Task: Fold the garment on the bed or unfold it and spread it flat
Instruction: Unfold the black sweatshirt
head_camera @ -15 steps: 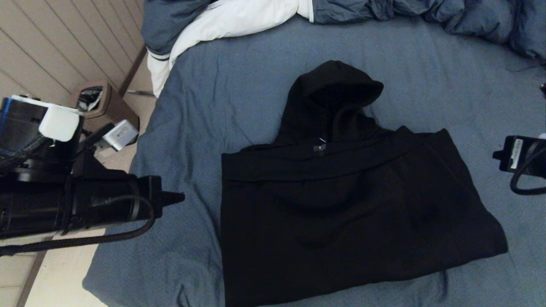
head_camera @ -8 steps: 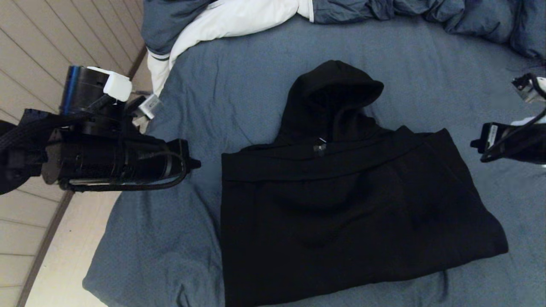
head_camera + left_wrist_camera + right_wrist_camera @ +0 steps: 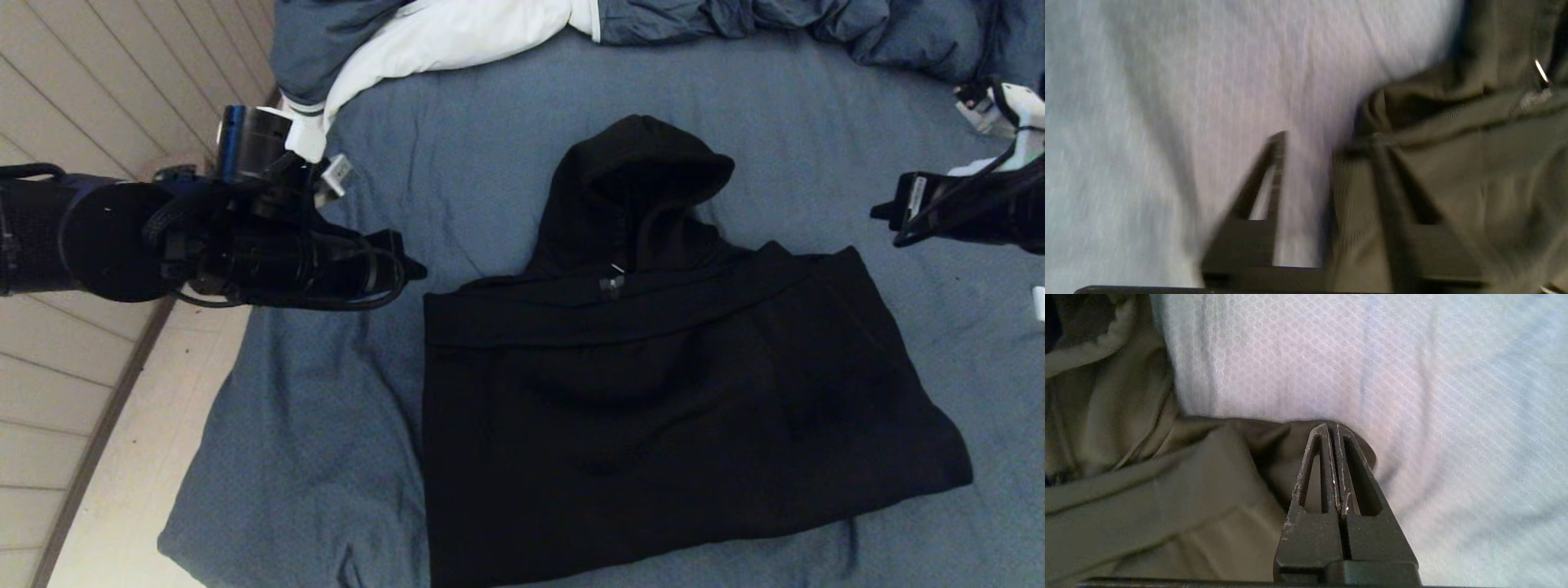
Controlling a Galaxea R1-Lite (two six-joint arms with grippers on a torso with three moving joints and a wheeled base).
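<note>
Lying folded into a rough rectangle on the bed (image 3: 506,147), the garment (image 3: 653,425) fills the middle of the head view, its hood pointing toward a crumpled duvet (image 3: 735,20) with white lining heaped along the far side of the bed. Plank flooring (image 3: 73,98) shows past the bed's left side. The left tool (image 3: 412,268) hangs just beside the garment's left shoulder corner, apart from the cloth, its bulky arm covering part of the floor and the bed's left side. The right tool (image 3: 878,212) sits at the right, over bare sheet, near the garment's right shoulder corner.

From the left wrist view, blurred, the left tool (image 3: 1327,151) has its jaws parted, one finger over the sheet (image 3: 1167,102) and the other over the garment (image 3: 1474,163); nothing is held between them. A short white sliver shows on the dark fabric.

From the right wrist view, the right tool (image 3: 1333,430) is pressed shut and empty, its tips over the garment's (image 3: 1167,490) edge, with textured sheet (image 3: 1372,367) beyond.
</note>
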